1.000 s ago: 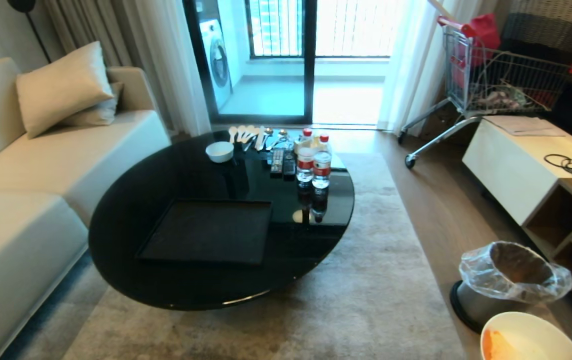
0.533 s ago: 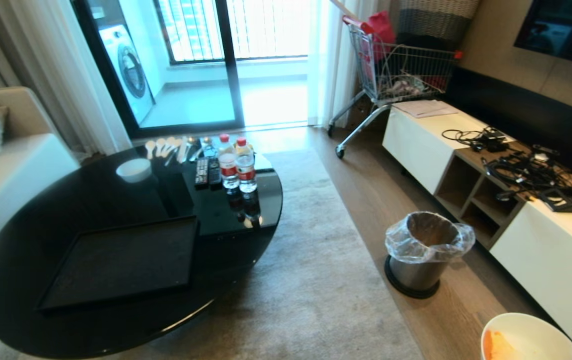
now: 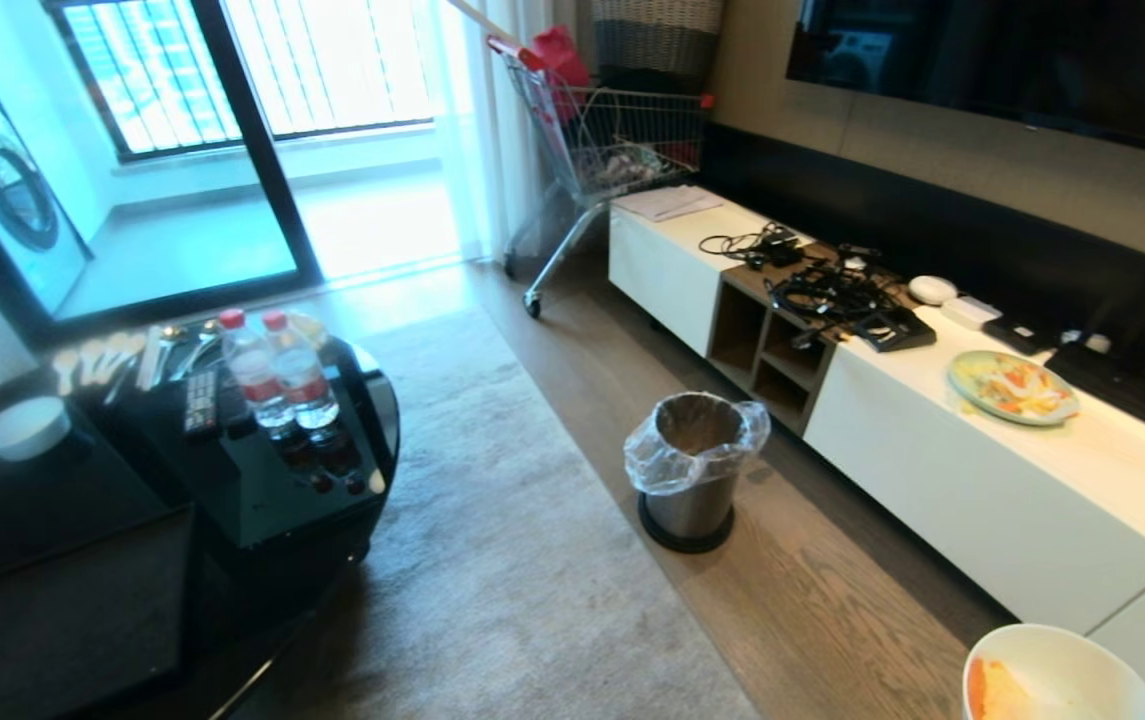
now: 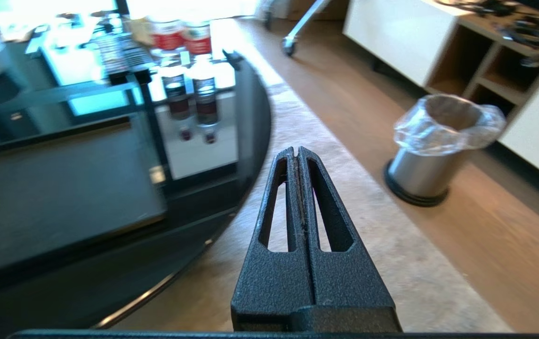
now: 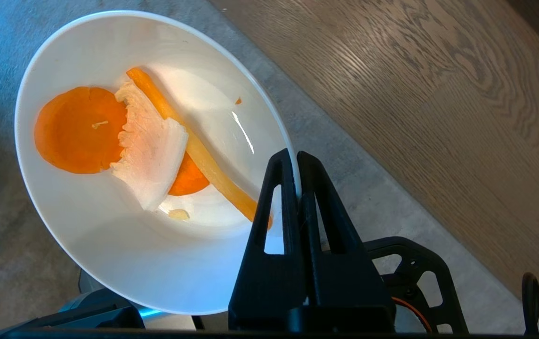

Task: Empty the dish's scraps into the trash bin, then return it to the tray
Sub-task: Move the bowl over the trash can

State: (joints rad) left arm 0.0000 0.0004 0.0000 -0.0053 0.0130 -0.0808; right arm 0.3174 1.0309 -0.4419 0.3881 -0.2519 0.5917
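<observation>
The right gripper (image 5: 297, 157) is clenched on the rim of the dish (image 5: 109, 245), which holds the scraps (image 5: 123, 141) above the rug. The left gripper (image 4: 296, 153) is closed, empty. Beyond stands the bin (image 3: 694, 470) on the floor.

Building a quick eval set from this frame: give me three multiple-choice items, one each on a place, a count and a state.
1. Where does the bin stand?
A. On the black table
B. On the wood floor by the white cabinet
C. On the sofa

2. How many red-capped bottles are on the table?
A. Two
B. Four
C. None

3. How is the dish held?
A. Resting on the tray
B. Right gripper shut on its rim
C. Gripped by the left gripper

Answers: 1 B, the bin sits on floorboards beside the cabinet; 2 A, two caps show side by side; 3 B, the right wrist view shows the rim pinched, scraps inside.
</observation>
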